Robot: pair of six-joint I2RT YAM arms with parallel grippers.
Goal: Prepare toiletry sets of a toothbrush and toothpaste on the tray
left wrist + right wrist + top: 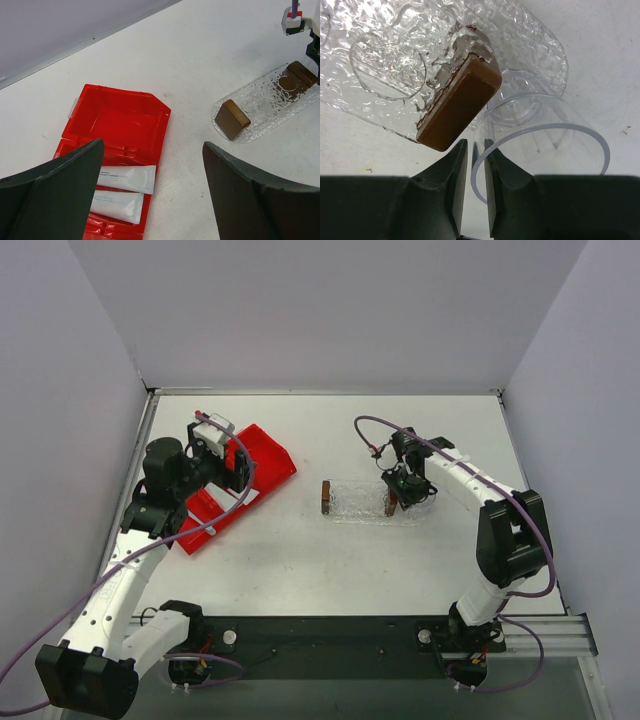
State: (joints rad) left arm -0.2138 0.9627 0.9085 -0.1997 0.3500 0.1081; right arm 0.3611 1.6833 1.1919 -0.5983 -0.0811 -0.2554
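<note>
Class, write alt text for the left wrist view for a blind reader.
A red bin holds two white toothpaste tubes side by side in its near section, framed by the open left gripper. To the right, a clear textured rack with brown ends rests on the table.

Overhead wide, wrists close, tray (360, 503) shared

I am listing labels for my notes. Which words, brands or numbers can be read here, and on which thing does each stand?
Upper toothpaste tube in the red bin: bluish print, too blurred to read.
Lower toothpaste tube: faint print, too blurred to read.
No other text shows in any view.
</note>
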